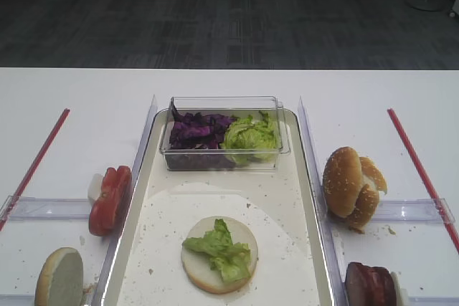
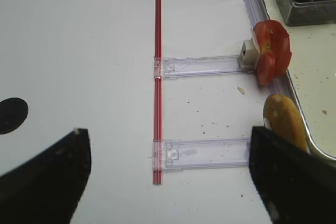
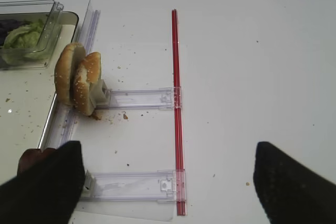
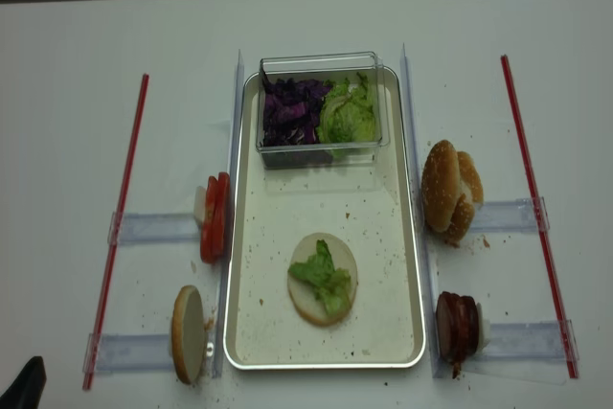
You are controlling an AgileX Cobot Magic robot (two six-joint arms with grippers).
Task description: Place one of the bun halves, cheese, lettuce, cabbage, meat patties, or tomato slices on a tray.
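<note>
On the cream tray (image 4: 230,332) lies a bun half (image 1: 197,266), cut face up, with a lettuce (image 1: 221,249) piece on top. A clear tub (image 1: 224,104) at the tray's far end holds purple cabbage (image 1: 197,132) and more lettuce. Tomato slices (image 1: 110,200) and a bun half (image 1: 60,277) stand on edge left of the tray. To its right are two bun halves (image 1: 351,186) and meat patties (image 1: 369,284). Cheese is out of view. My left gripper (image 2: 168,177) hovers open over the left table. My right gripper (image 3: 168,182) hovers open, its left finger beside the patties (image 3: 32,160).
Clear plastic rails (image 4: 153,228) hold the food on both sides of the tray. A red strip (image 4: 123,217) bounds the left side and another red strip (image 4: 532,208) the right. The white table's far edge (image 1: 229,69) meets dark floor.
</note>
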